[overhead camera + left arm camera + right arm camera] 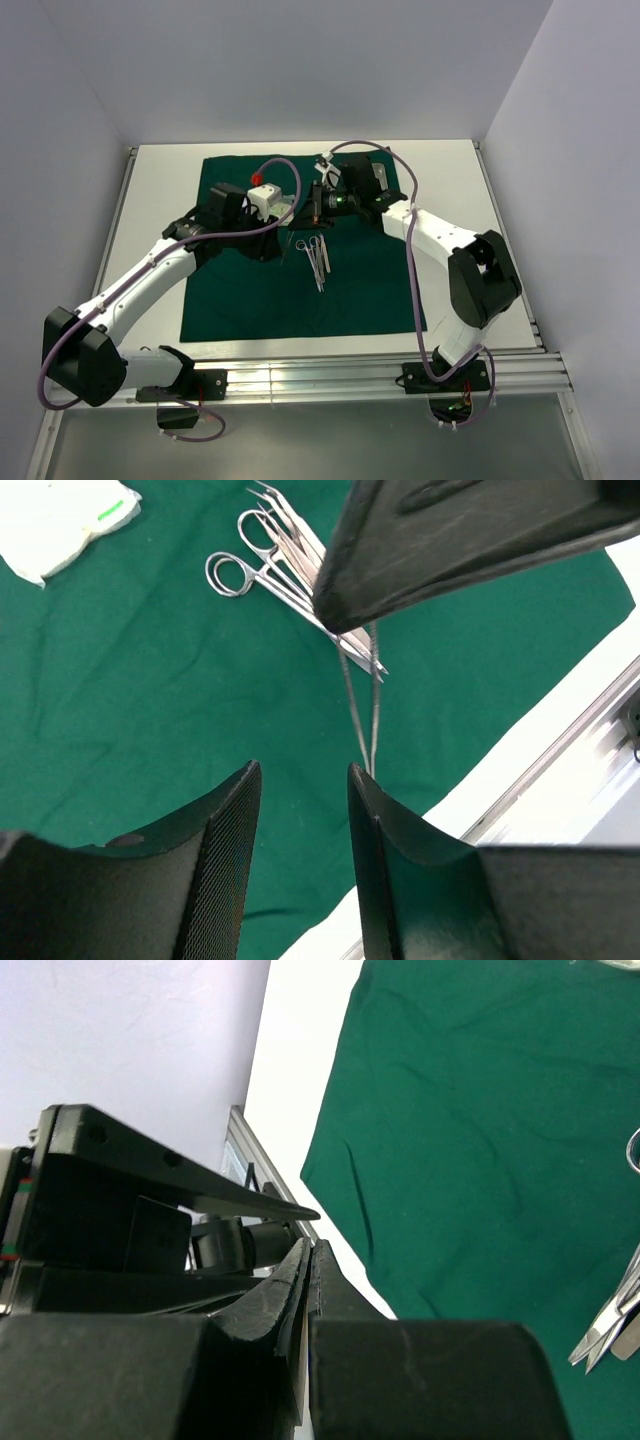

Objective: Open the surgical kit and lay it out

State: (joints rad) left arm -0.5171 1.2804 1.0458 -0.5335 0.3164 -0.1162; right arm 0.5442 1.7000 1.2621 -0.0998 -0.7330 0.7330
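Note:
The surgical kit's dark green cloth lies spread flat on the table. Steel clamps and tweezers rest in a bunch near its middle. In the left wrist view I see the ring-handled clamps, long thin tweezers and a pale packet on the cloth. My left gripper hovers above the cloth, open and empty. My right gripper is shut, with a thin pale sliver between its fingers; what it is I cannot tell. Both grippers, left and right, meet just behind the instruments.
The white table borders the cloth on all sides. A metal rail runs along the front edge, and pale walls close in the back and sides. The right gripper's dark finger hangs over the instruments, close to my left gripper.

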